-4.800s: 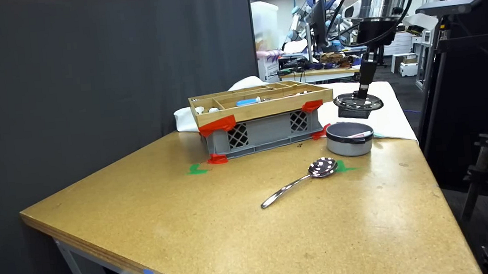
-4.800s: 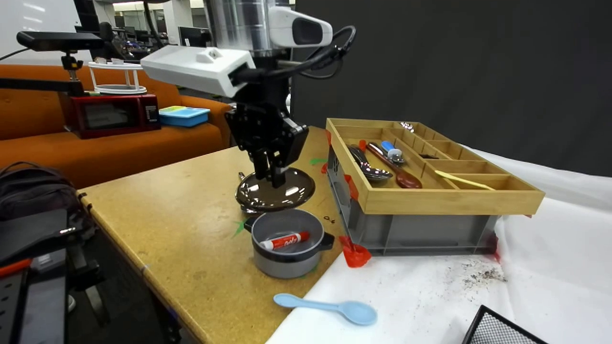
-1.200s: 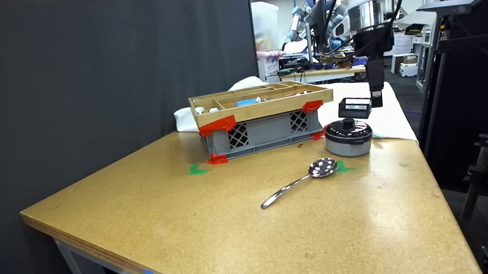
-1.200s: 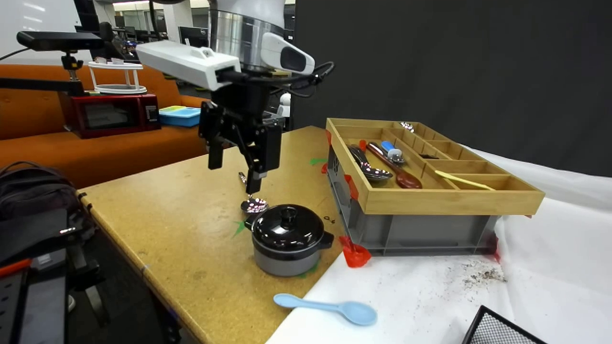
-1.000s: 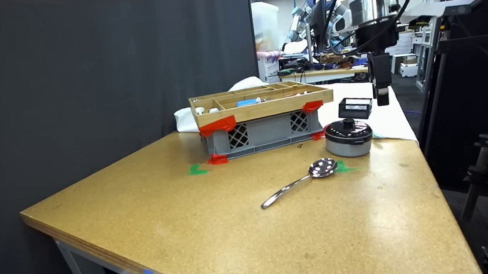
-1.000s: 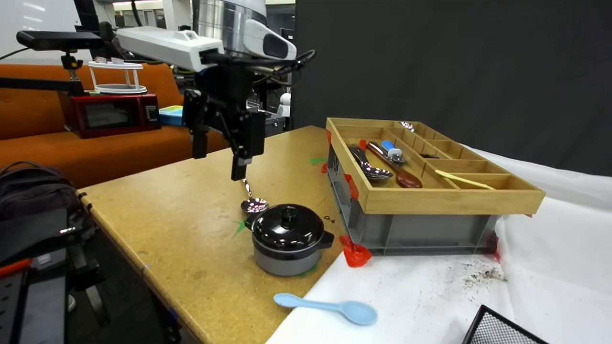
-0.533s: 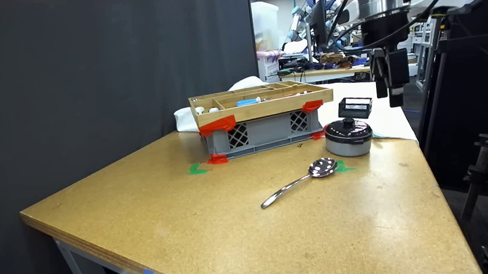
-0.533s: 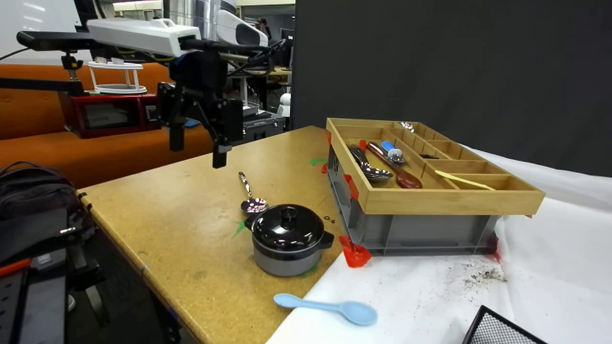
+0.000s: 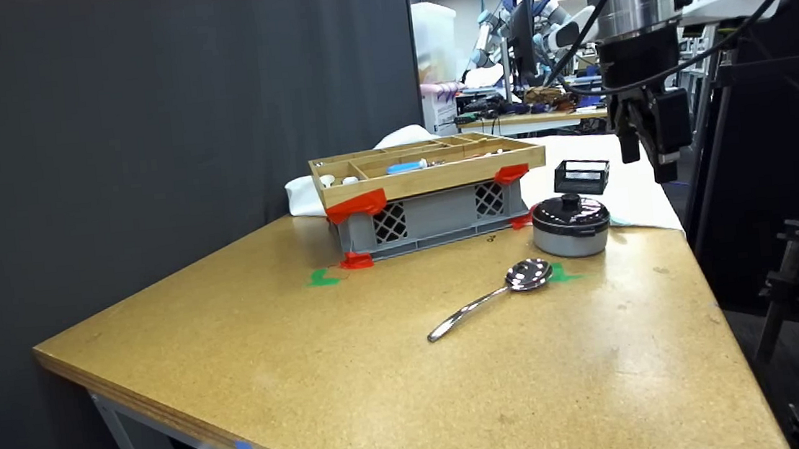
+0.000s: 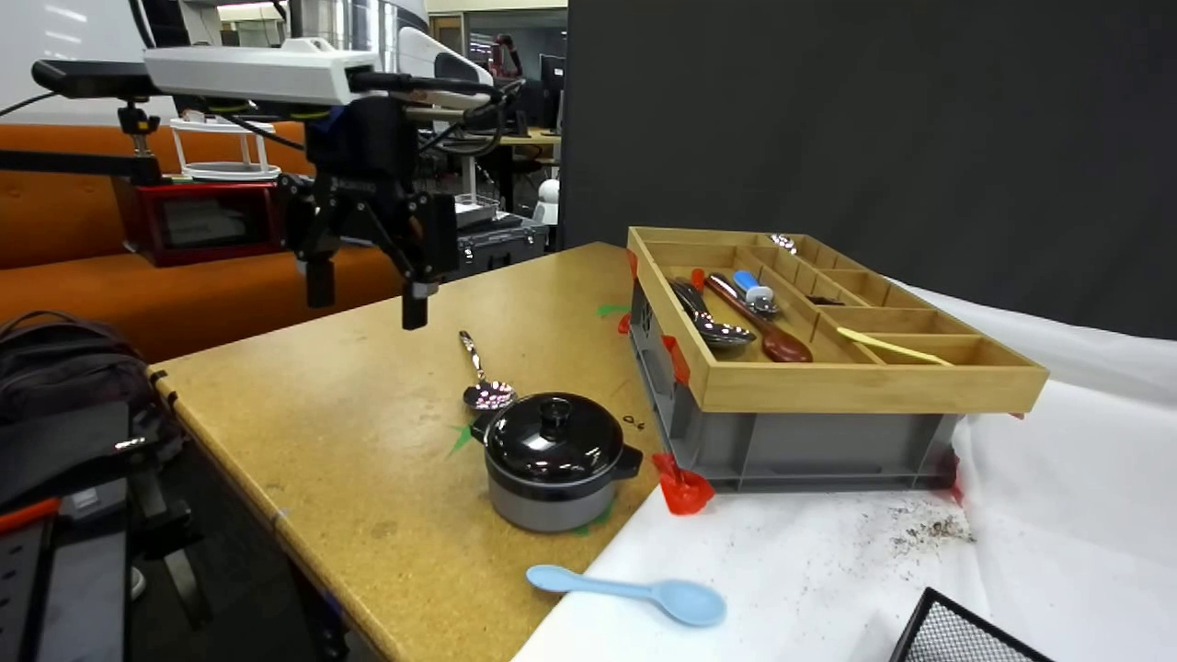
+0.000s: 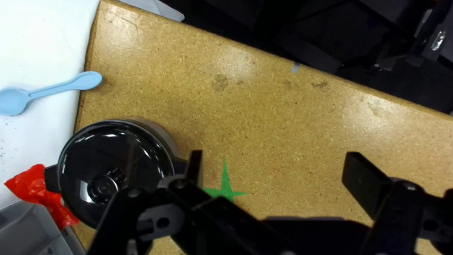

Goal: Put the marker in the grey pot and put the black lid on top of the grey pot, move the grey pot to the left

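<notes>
We log the gripper (image 10: 368,302) as hanging above the table (image 10: 368,432), apart from the pot and to one side of it. Its fingers (image 11: 366,184) stand wide apart; in the wrist view we see table surface and green tape (image 11: 226,189) between them — it has hold of nothing.

In both exterior views we find the grey pot (image 10: 550,510) upright on the table, near the edge of the white sheet (image 10: 782,570) and near the red tape (image 10: 685,492) at a corner of the grey crate (image 10: 818,450). The black lid (image 10: 552,441) sits on the pot, knob up, and looks level. It hides the pot's inside, so we cannot tell where the marker lies.

Also noted: a silver spoon (image 9: 529,275) on the table, bowl end nearer the pot; a light blue spoon (image 10: 680,602), bowl on the white sheet, handle end over the table. The wooden tray (image 10: 864,391) rests on the crate — in it we make out a brown spoon (image 10: 783,348) and a blue-handled utensil (image 10: 749,285).
</notes>
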Controlling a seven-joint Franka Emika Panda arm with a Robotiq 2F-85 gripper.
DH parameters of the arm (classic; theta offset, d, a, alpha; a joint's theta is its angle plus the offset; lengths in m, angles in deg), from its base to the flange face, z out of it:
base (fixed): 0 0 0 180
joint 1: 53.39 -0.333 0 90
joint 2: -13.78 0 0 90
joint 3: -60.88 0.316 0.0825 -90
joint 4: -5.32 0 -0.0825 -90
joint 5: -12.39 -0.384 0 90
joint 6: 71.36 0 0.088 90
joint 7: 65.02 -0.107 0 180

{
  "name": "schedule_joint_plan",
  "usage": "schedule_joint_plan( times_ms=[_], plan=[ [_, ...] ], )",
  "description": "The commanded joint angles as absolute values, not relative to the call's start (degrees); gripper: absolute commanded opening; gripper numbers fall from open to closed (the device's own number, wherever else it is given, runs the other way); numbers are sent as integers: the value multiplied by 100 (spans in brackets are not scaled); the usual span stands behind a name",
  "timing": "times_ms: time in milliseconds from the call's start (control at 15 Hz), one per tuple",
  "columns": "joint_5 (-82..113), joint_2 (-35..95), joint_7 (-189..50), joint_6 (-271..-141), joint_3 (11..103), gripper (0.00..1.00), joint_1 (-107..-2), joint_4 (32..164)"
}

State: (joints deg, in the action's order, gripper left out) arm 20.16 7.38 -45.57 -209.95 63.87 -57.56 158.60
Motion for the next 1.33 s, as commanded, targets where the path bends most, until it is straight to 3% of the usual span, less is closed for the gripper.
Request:
schedule_joint_plan(
  times_ms=[0, 467, 1267],
  plan=[
    [2482, 605, -4462, -21263, 6180, 100, -5538, 16062],
    [2660, 745, -2227, -22344, 5237, 100, -4989, 16513],
    [3203, 846, -1731, -22567, 5128, 100, -4776, 16175]
  ],
)
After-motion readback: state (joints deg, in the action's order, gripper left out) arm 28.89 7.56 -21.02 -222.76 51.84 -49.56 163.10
